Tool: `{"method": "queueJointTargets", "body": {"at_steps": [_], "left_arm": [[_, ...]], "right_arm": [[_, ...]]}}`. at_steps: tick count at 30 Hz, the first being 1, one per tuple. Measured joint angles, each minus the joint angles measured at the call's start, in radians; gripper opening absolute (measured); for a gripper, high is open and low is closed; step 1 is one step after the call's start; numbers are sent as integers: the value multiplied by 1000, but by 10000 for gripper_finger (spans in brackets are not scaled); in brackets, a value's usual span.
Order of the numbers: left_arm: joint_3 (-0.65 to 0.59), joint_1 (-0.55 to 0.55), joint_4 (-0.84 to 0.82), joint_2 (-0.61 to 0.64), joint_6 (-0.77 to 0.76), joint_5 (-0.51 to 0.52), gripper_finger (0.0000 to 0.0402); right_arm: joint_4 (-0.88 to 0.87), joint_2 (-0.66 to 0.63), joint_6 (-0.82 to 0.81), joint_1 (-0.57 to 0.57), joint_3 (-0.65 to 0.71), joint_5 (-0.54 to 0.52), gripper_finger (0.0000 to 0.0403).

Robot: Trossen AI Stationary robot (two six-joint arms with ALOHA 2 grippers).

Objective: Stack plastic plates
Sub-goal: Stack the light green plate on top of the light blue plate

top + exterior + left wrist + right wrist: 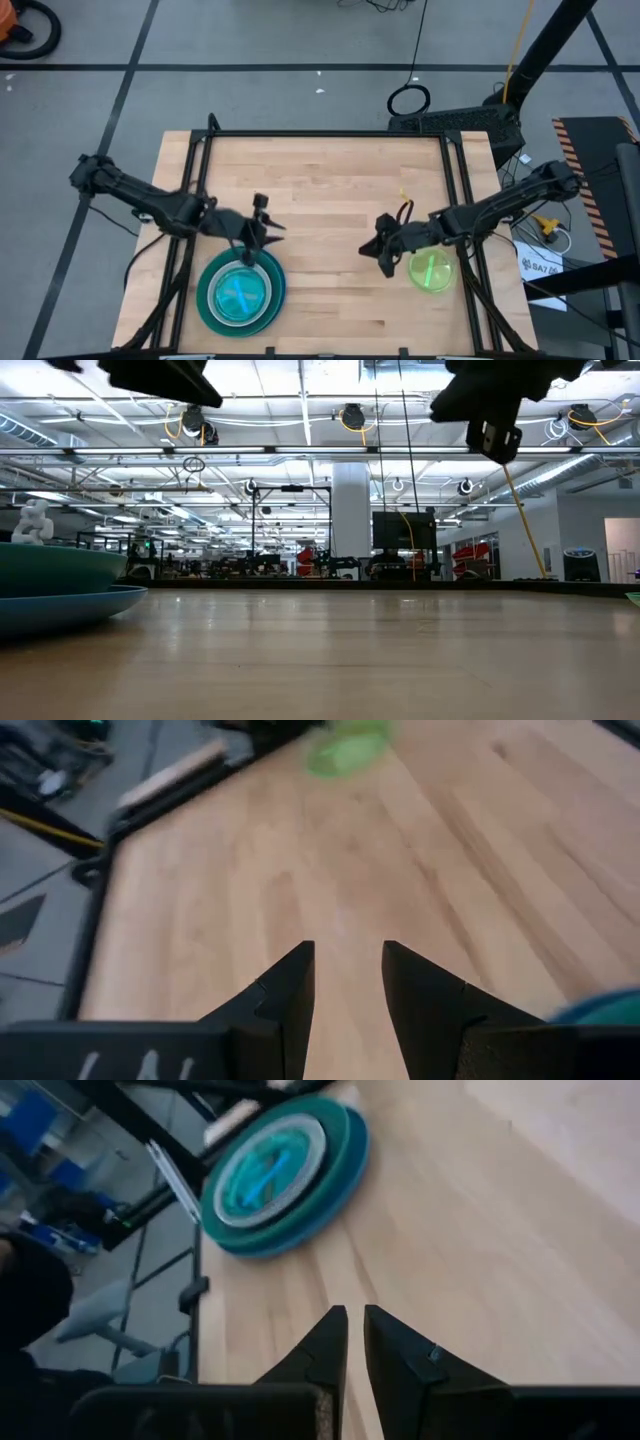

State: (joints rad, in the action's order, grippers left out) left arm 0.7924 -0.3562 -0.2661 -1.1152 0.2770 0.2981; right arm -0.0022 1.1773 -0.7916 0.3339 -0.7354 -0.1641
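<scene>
A stack of plastic plates (240, 292) lies flat near the table's front left: a blue plate at the bottom, then a teal one, a pale one and a translucent cyan one (268, 1168) on top. A lime green plate (432, 270) lies flat on the wood at the front right. My left gripper (262, 232) hovers just past the stack's far rim, open, with nothing between its fingers (348, 970). My right gripper (383, 252) hangs above the table just left of the green plate, its fingers almost together on nothing (355, 1330).
Bare wooden tabletop (330, 190) fills the middle and far part, between the two grippers. A black frame (330, 133) runs along the table's far edge and sides. A yellow cable (404, 205) hangs by my right arm. In the low view the stack (60, 585) stands at the left.
</scene>
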Motion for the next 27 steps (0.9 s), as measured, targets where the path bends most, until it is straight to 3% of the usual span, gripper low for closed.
{"method": "queueJointTargets", "body": {"at_steps": [7, 14, 18, 22, 27], "left_arm": [[-5, 135, 98, 102, 68, -76, 127], [-6, 234, 118, 137, 31, -90, 127], [-6, 248, 70, 146, 4, -90, 127], [-6, 242, 19, 145, -34, -90, 127], [-5, 230, -34, 146, -67, -90, 127]], "right_arm": [[-139, 123, -75, 57, -105, -19, 34], [-723, 273, -285, 95, -332, -6, 30], [-962, 338, -399, 118, -401, 111, 20], [-1063, 361, -469, 145, -398, 190, 7], [-1057, 361, -564, 165, -350, 191, 5]]}}
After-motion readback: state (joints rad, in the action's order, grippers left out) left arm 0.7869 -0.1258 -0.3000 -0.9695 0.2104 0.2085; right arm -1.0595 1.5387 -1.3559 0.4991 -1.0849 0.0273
